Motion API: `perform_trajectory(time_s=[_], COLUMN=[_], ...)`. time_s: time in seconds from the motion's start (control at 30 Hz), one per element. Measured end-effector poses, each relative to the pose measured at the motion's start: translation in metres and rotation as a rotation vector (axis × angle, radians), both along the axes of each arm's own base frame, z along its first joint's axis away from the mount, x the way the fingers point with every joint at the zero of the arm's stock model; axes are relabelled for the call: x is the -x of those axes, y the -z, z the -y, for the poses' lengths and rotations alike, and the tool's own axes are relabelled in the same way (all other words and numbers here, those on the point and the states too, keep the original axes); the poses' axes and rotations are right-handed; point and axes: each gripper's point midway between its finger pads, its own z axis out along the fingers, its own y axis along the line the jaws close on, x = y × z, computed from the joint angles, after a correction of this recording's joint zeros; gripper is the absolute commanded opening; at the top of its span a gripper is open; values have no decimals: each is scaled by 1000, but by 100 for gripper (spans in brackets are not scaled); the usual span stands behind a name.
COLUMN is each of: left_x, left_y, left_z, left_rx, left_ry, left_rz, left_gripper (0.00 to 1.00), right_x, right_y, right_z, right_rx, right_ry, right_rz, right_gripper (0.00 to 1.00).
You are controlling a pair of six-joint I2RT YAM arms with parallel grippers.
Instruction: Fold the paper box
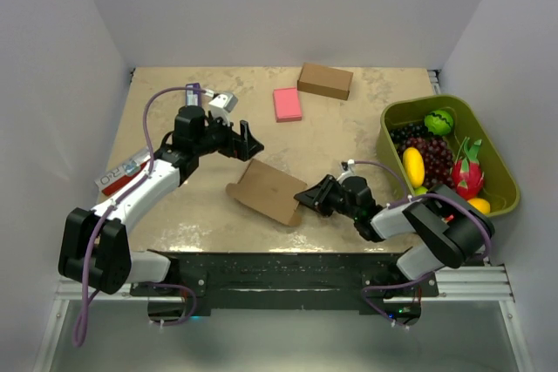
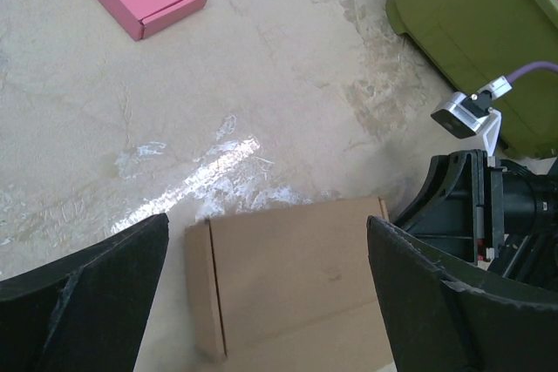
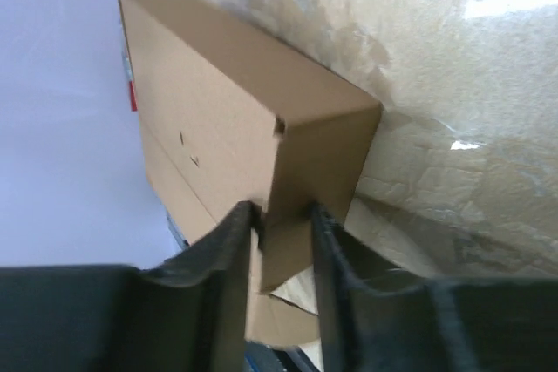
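Observation:
The paper box (image 1: 268, 191) is a flat brown carton lying at an angle in the middle of the table. My right gripper (image 1: 305, 198) is at its right end. In the right wrist view the right gripper (image 3: 281, 211) has its two fingers closing on either side of the end flap of the paper box (image 3: 218, 102). My left gripper (image 1: 247, 141) hovers just beyond the box's far edge. From the left wrist, that gripper (image 2: 266, 224) stands wide open above the paper box (image 2: 296, 276), touching nothing.
A pink block (image 1: 287, 104) and a ready-made brown box (image 1: 325, 80) lie at the back. A green bin (image 1: 501, 172) of toy fruit stands on the right. A printed packet (image 1: 122, 172) lies at the left wall. White walls enclose the table.

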Motion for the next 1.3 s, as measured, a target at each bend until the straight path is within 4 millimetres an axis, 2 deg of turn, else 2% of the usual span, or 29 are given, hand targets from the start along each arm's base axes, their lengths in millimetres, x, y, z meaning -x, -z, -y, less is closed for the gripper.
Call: perform_trajectory(time_s=[0.07, 0.27, 0.5, 0.8, 1.13, 1.3], left_x=[0, -1, -6, 2, 21, 29], left_y=[0, 0, 4, 33, 67, 66], left_z=[0, -2, -22, -33, -22, -14], left_rx=[-2, -4, -3, -26, 62, 113], left_ry=[1, -1, -27, -44, 2, 46], left_rz=[1, 3, -22, -156, -346, -369], left_gripper=[100, 100, 100, 100, 100, 100], right_x=[-1, -2, -2, -1, 1, 3], right_y=[-4, -8, -8, -8, -7, -7], right_z=[-1, -1, -1, 1, 8, 10], right_rx=[-19, -37, -37, -31, 2, 22], right_ry=[4, 12, 12, 14, 21, 16], right_rz=[11, 25, 25, 21, 5, 4], right_gripper=[12, 4, 4, 2, 1, 1])
